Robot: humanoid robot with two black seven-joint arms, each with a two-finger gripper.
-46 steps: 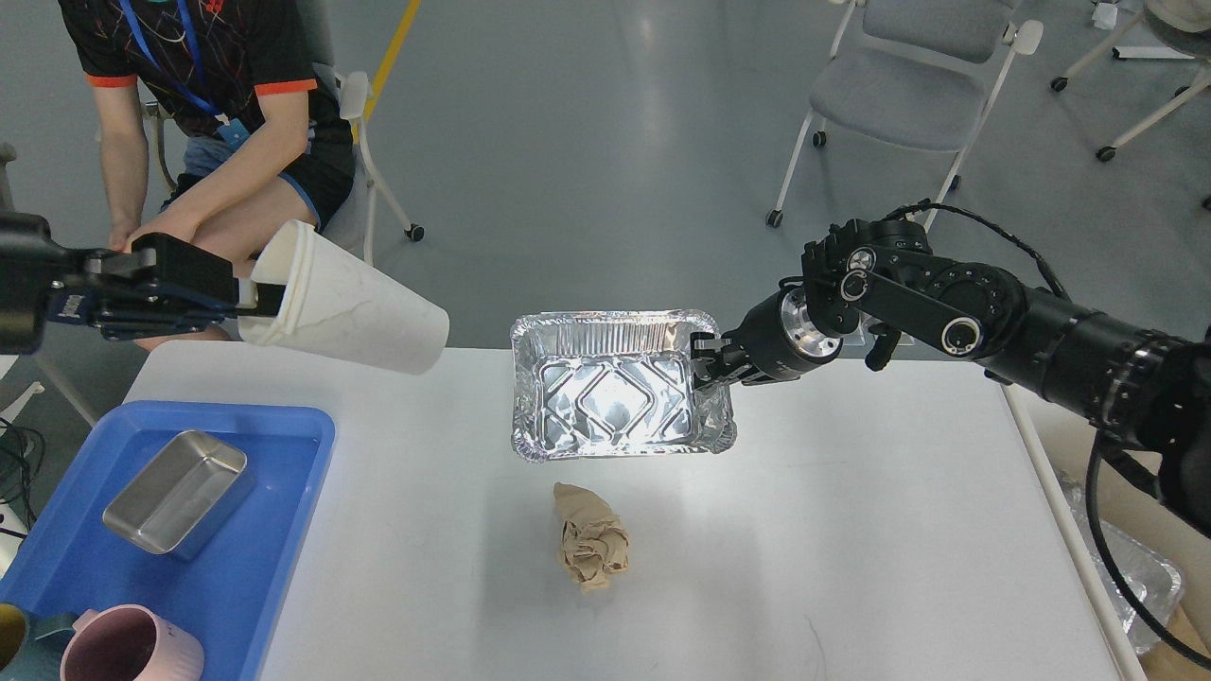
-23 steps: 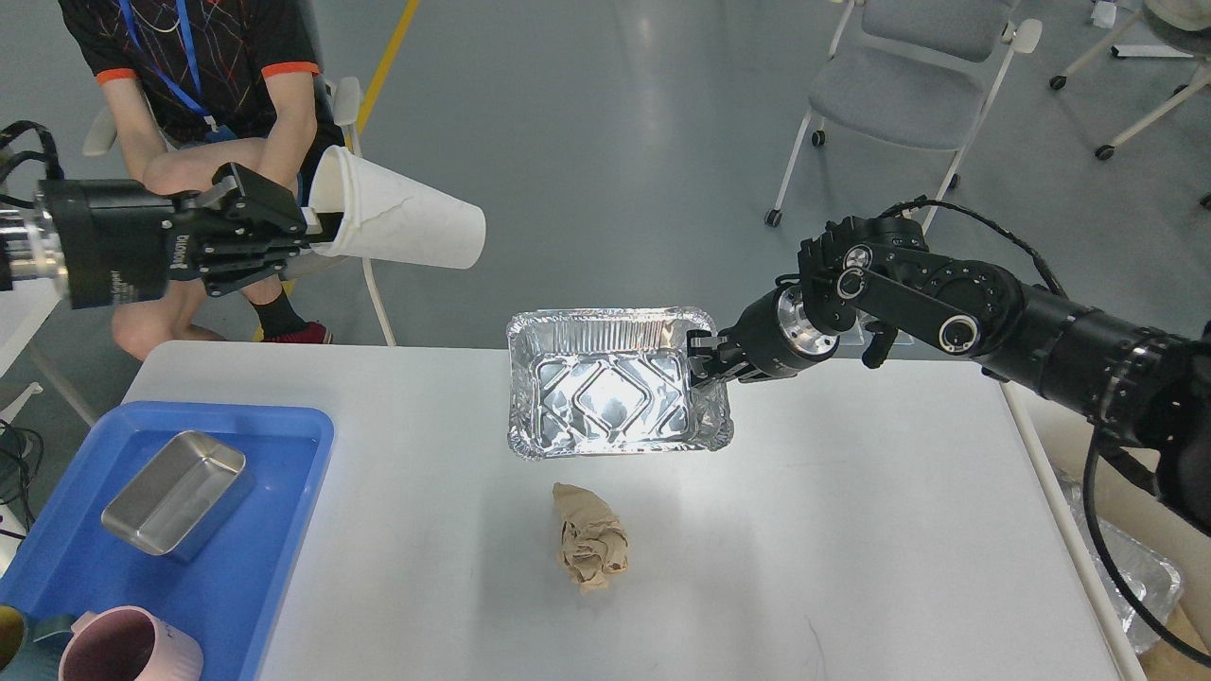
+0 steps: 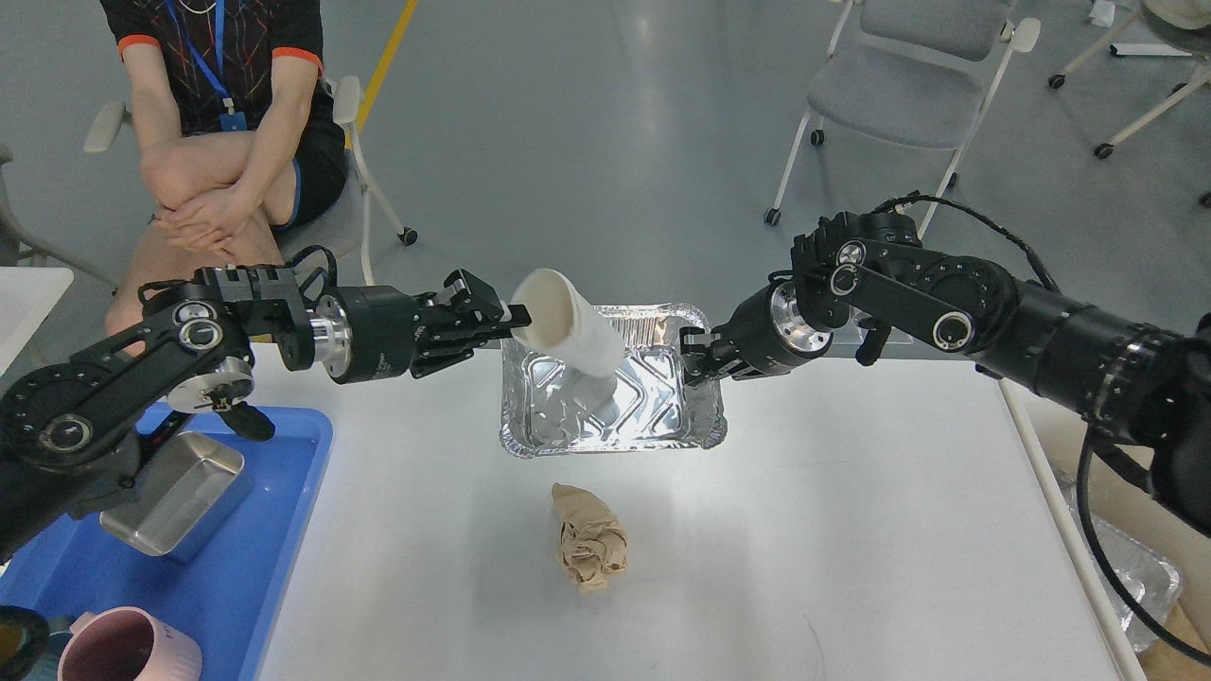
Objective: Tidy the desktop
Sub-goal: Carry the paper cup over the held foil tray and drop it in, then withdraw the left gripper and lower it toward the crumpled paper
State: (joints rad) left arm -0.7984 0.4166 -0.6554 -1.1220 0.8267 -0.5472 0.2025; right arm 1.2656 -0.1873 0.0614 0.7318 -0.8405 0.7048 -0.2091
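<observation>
Partly done, by the look of it. Above the big smooth white desktop, near its far edge, a shiny crinkly foil tray, pinched at its right rim by the right gripper. Over the tray, a white paper cup, tilted, bottom end down inside, its rim held tight by the left gripper. Left to pick up: a crumpled brown paper ball, near the middle. At the left, a blue plastic tray with a metal box and a pink mug.
</observation>
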